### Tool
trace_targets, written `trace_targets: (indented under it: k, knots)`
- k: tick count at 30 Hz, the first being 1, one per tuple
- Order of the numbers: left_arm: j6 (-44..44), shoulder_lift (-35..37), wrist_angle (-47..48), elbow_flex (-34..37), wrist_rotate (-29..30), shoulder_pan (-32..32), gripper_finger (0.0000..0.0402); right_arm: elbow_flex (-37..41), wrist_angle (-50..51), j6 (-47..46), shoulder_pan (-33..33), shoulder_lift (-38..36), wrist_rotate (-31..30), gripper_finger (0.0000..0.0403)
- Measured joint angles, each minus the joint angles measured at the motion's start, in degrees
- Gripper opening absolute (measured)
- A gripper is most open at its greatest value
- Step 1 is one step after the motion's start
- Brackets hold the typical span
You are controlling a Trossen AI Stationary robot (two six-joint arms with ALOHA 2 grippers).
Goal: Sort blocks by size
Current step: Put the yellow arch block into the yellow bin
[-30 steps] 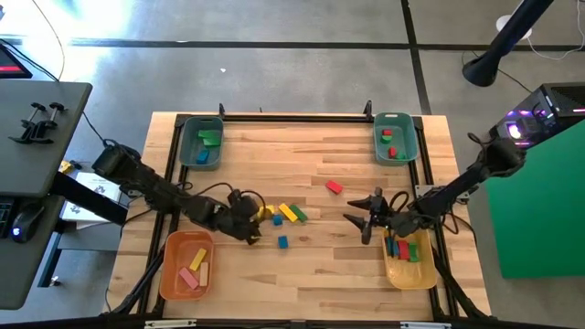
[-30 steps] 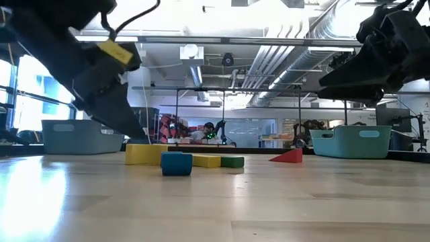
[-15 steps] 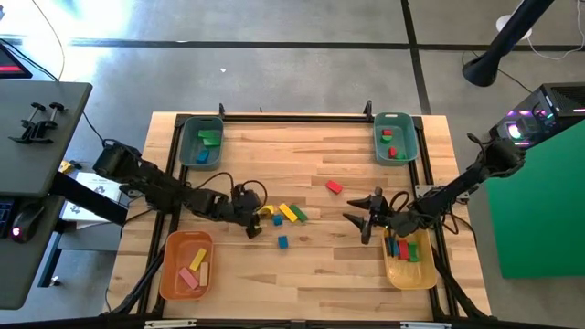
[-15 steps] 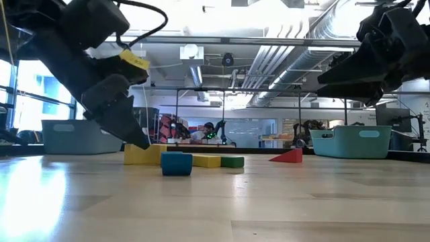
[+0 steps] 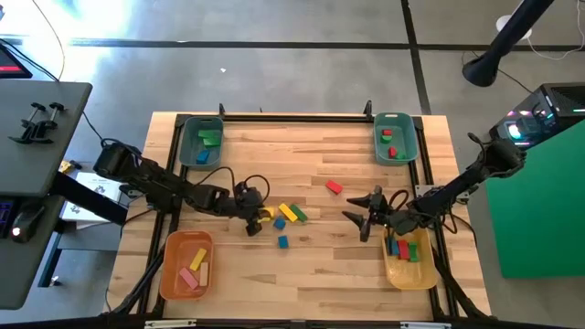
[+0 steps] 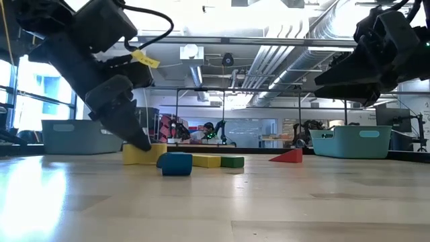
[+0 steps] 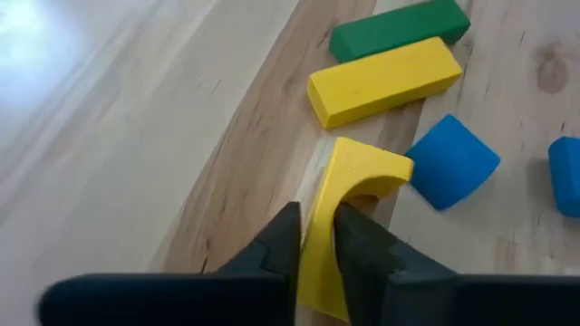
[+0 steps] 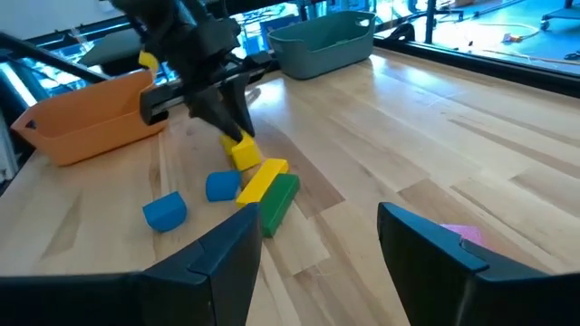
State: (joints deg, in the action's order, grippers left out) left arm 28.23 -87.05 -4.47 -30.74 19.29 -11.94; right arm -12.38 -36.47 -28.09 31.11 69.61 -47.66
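The yellow arch block point(image 7: 349, 195) sits pinched between the fingers of the left gripper point(image 7: 315, 237), its long axis running straight ahead of the gripper, on the desk point(image 5: 347, 256). A yellow bar point(image 7: 385, 80), green bar point(image 7: 399, 27) and blue block point(image 7: 451, 163) lie just beyond. The right gripper point(image 5: 366, 219) hangs open, well apart. The orange bin point(image 5: 174, 251), nearer the left gripper, holds pink and wood-coloured blocks.
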Motion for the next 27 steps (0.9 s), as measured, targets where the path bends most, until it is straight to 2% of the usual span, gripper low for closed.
trace_targets:
  k: [3,8,12,16,21,27]
  knots:
    - [0.02,0.02,-0.23,-0.07,0.01,0.0,0.0011,0.01,-0.18,1.38,0.04,-0.01,2.1,0.0216]
    - [-0.82,0.0,0.45,-0.77,-0.22,-0.05,0.001,-0.49,-1.98,7.69,0.04,0.08,10.69,0.0216]
    - [-4.74,-0.11,0.8,-3.63,0.31,-0.15,0.0005,-5.24,-1.23,17.66,0.04,2.79,16.65,0.0216]
    - [-11.62,-0.09,0.5,-8.2,2.13,-0.15,0.0004,-12.02,0.55,24.99,-0.29,8.18,16.37,0.0216]
    - [-19.34,-0.21,-1.59,-13.7,3.7,-1.27,0.0003,-19.37,1.29,28.49,-2.25,14.5,13.89,0.0216]
    - [-26.1,-1.33,-5.94,-17.09,3.89,-4.17,0.0003,-28.0,9.92,31.78,-3.89,17.7,11.23,0.0216]
